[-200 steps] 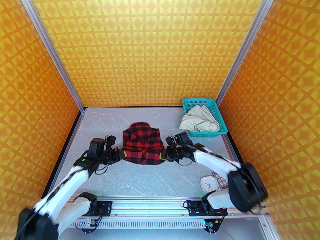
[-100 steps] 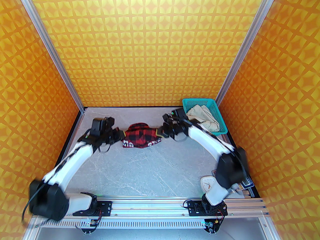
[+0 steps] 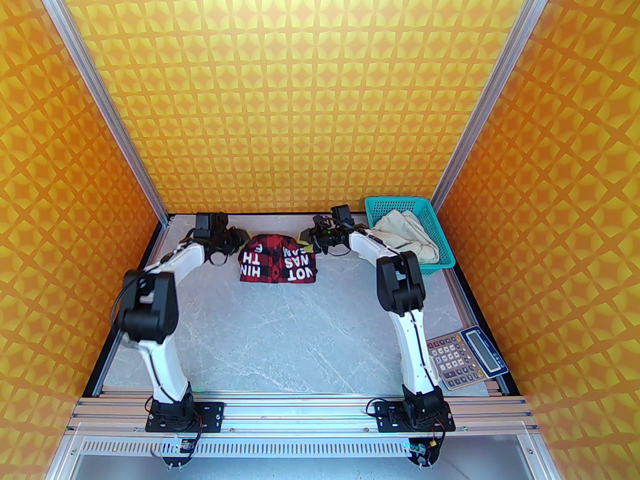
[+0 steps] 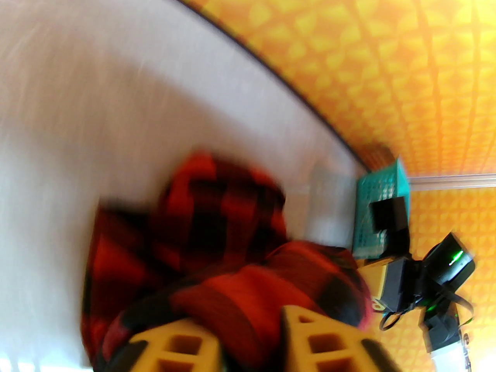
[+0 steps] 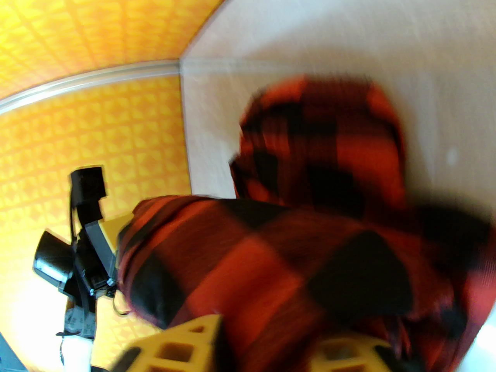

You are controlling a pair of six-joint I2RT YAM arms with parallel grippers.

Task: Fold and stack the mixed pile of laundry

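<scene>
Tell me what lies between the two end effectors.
The red-and-black checked shirt, folded with white lettering up, fills the stretch between the left end effector and right end effector; the top external view shows it.

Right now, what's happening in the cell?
Both arms are working the checked shirt, which lies folded at the far middle of the table, white lettering up. The left claw and right claw sit at its far corners, one on each side. Checked cloth lies between the fingers in both wrist views, but blur hides whether it is clamped or let go. The cream trousers are bunched in the teal basket, not yet folded.
</scene>
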